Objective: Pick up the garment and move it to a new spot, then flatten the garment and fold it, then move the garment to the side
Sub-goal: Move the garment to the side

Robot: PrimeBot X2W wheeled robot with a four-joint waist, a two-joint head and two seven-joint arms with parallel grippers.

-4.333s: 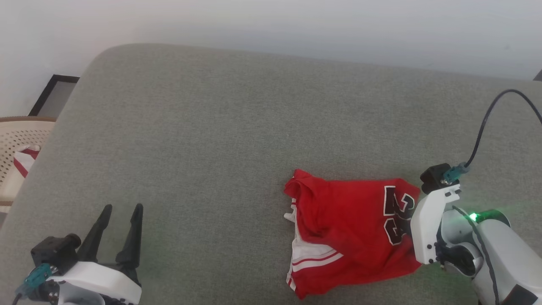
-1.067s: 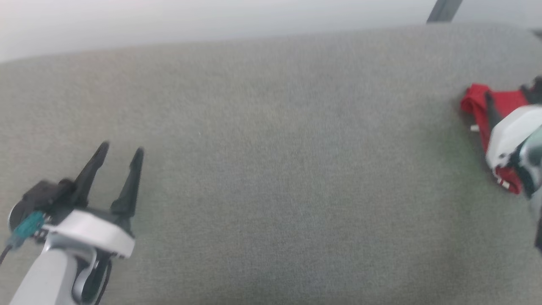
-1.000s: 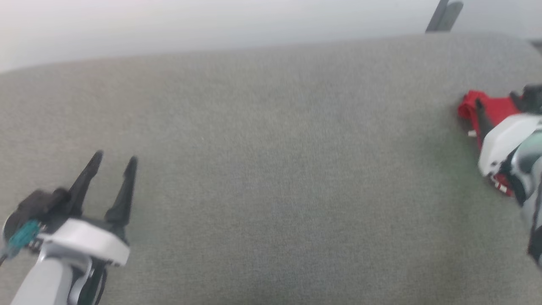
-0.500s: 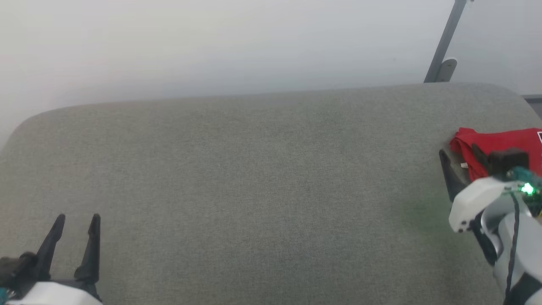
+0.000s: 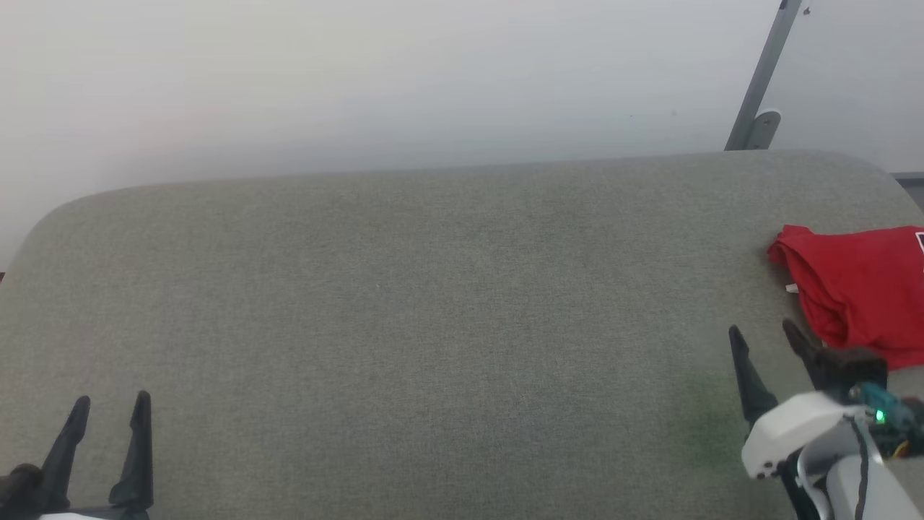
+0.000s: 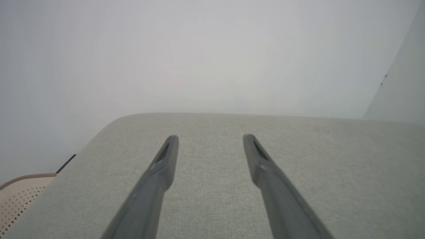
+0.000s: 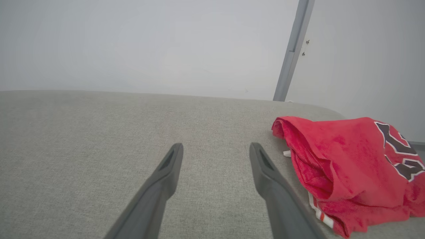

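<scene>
The garment [image 5: 859, 289], a bright red shirt folded into a small bundle, lies at the far right of the grey cushioned surface [image 5: 433, 318]. In the right wrist view the garment [image 7: 345, 166] shows dark blocky lettering and a white striped hem. My right gripper [image 5: 764, 332] stands open just left of and in front of the garment, apart from it, with nothing between its fingers. At the lower left, far from the garment, my left gripper [image 5: 110, 401] is open and empty above bare cushion; the left gripper [image 6: 210, 140] shows the same in its wrist view.
A pale wall rises behind the surface. A grey metal post [image 5: 761, 79] leans against it at the back right. A beige perforated basket [image 6: 20, 196] sits off the left end of the cushion. The surface's rounded right edge runs close to the garment.
The head camera has swung and tilted, shifting the whole picture. My right gripper has drawn back off the garment toward me and left it lying; the left gripper sits lower in the picture.
</scene>
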